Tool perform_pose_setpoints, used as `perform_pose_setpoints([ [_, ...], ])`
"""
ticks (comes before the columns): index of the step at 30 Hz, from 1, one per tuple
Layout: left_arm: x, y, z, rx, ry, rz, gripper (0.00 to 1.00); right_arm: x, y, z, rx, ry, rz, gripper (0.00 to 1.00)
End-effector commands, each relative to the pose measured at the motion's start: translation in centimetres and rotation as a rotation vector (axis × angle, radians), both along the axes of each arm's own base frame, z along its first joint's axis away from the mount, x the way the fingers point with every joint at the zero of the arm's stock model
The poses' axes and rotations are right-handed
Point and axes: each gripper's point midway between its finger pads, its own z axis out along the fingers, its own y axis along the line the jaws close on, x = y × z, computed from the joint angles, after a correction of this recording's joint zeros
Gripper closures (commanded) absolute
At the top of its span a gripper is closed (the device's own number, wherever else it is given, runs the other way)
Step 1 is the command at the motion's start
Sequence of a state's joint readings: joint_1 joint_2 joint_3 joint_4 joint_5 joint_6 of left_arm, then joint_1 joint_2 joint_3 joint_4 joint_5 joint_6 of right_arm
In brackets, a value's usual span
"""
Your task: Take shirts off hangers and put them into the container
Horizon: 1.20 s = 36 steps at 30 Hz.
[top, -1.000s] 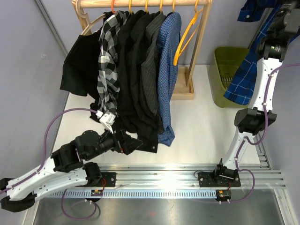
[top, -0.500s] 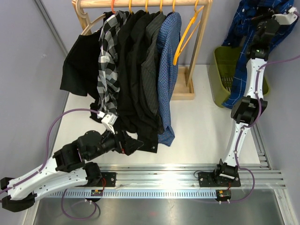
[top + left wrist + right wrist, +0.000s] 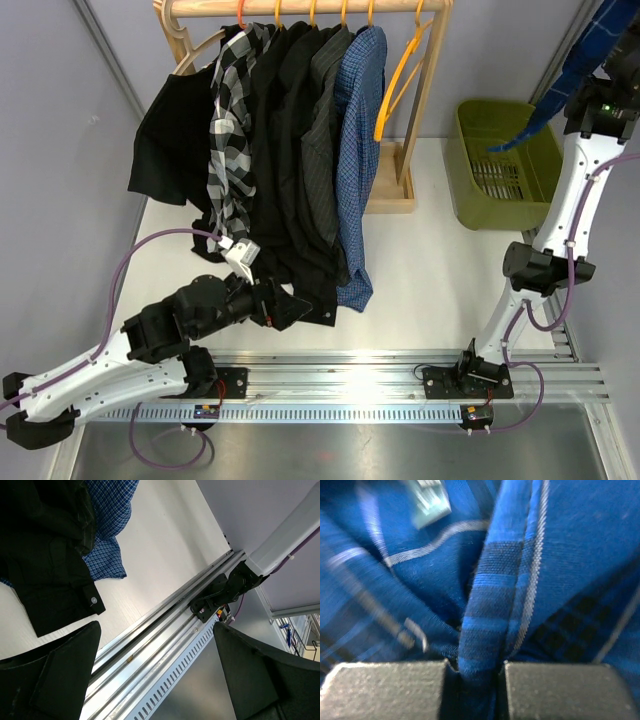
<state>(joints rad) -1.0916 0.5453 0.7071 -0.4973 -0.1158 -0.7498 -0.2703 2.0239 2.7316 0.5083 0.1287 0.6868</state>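
Observation:
My right gripper is shut on a fold of the dark blue windowpane plaid shirt. In the top view that shirt hangs from the upper right corner, its tail dangling over the olive-green container; the gripper itself lies past the frame edge. Several shirts hang on orange hangers: black-and-white plaid, black ones, charcoal pinstripe, lighter blue check. One empty hanger hangs tilted at the rod's right end. My left gripper is open by the hems, nothing between its fingers.
The pale wooden rack stands at the back on a block base, left of the container. A black sleeve sticks out to the rack's left. The aluminium rail with both arm bases runs along the near edge. Grey walls close both sides.
The right arm has lifted the dark blue plaid shirt up and to the right; only its tail now hangs over the container. The left arm has edged slightly forward under the hems.

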Motion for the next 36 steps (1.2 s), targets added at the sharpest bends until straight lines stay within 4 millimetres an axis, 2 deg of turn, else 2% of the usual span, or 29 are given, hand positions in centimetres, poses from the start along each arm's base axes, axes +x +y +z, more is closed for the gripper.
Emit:
perform_pose_setpoints([
  [1, 0.0, -0.6, 3.0, -0.085, -0.036, -0.015, 0.01, 1.4, -1.2, -1.1, 0.026, -0.017, -0.003, 1.00],
  [2, -0.1, -0.7, 2.8, -0.086, -0.032, -0.016, 0.01, 4.2, -1.8, -3.0, 0.034, 0.050, -0.003, 1.00],
  [4, -0.1, -0.7, 2.3, -0.087, -0.020, -0.012, 0.01, 7.6, -2.4, -5.8, 0.037, 0.138, -0.001, 1.00],
  [5, -0.1, -0.7, 2.2, -0.093, -0.015, -0.010, 0.01, 11.1, -3.4, -9.4, 0.063, 0.234, -0.002, 1.00],
  [7, -0.4, -0.8, 2.4, -0.127, -0.004, -0.017, 0.01, 14.4, -4.1, -13.4, 0.069, 0.337, -0.010, 1.00],
  [8, -0.5, -0.8, 2.0, -0.128, 0.003, -0.018, 0.01, 16.9, -4.8, -16.9, 0.089, 0.422, -0.012, 1.00],
  [10, -0.7, -0.6, 2.1, -0.156, 0.007, -0.015, 0.01, 20.5, -5.9, -22.7, 0.108, 0.557, -0.032, 1.00],
  [12, -0.7, -0.4, 1.6, -0.166, 0.019, -0.006, 0.01, 22.8, -6.4, -27.1, 0.124, 0.651, -0.028, 1.00],
  [13, -0.8, -0.2, 1.8, -0.181, 0.016, -0.005, 0.01, 23.8, -6.6, -29.9, 0.125, 0.723, -0.030, 1.00],
  [14, -0.9, -0.1, 1.7, -0.185, 0.017, -0.003, 0.01, 24.2, -6.4, -31.2, 0.119, 0.753, -0.023, 1.00],
  [16, -1.0, 0.2, 1.9, -0.201, 0.013, 0.000, 0.01, 24.6, -6.5, -33.8, 0.124, 0.812, -0.031, 1.00],
  [18, -1.0, 0.4, 2.0, -0.202, 0.008, 0.004, 0.01, 24.5, -7.0, -34.5, 0.117, 0.867, -0.081, 1.00],
  [20, -1.0, 0.6, 2.0, -0.199, 0.003, 0.004, 0.01, 24.7, -6.8, -35.5, 0.092, 0.977, -0.104, 1.00],
  [23, -0.9, 0.4, 1.8, -0.199, -0.005, 0.002, 0.01, 24.1, -7.1, -39.0, 0.150, 1.204, -0.103, 1.00],
  [24, -0.9, 0.2, 1.7, -0.200, -0.005, -0.004, 0.01, 23.5, -7.0, -40.9, 0.179, 1.296, -0.095, 1.00],
  [26, -0.9, -0.3, 1.9, -0.208, -0.009, -0.019, 0.01, 22.7, -6.7, -42.7, 0.211, 1.367, -0.083, 1.00],
  [27, -1.1, -0.5, 1.9, -0.207, -0.008, -0.033, 0.01, 21.8, -6.4, -44.9, 0.237, 1.446, -0.068, 1.00],
  [29, -1.1, -1.0, 1.8, -0.208, -0.005, -0.046, 0.01, 20.4, -6.2, -46.7, 0.313, 1.516, -0.065, 1.00],
  [30, -1.2, -1.1, 2.0, -0.213, -0.005, -0.054, 0.01, 18.8, -6.1, -49.7, 0.381, 1.624, -0.066, 1.00],
  [31, -1.2, -1.2, 1.9, -0.215, -0.007, -0.058, 0.01, 17.9, -6.0, -51.0, 0.448, 1.658, -0.063, 1.00],
  [32, -1.4, -1.2, 2.1, -0.222, -0.009, -0.064, 0.01, 17.2, -5.6, -51.9, 0.464, 1.697, -0.048, 1.00],
  [33, -1.4, -1.1, 2.1, -0.226, -0.011, -0.066, 0.01, 16.2, -4.9, -54.4, 0.484, 1.775, -0.024, 1.00],
  [36, -1.6, -0.8, 2.7, -0.236, -0.027, -0.069, 0.01, 14.3, -3.6, -57.8, 0.526, 1.896, 0.025, 1.00],
])
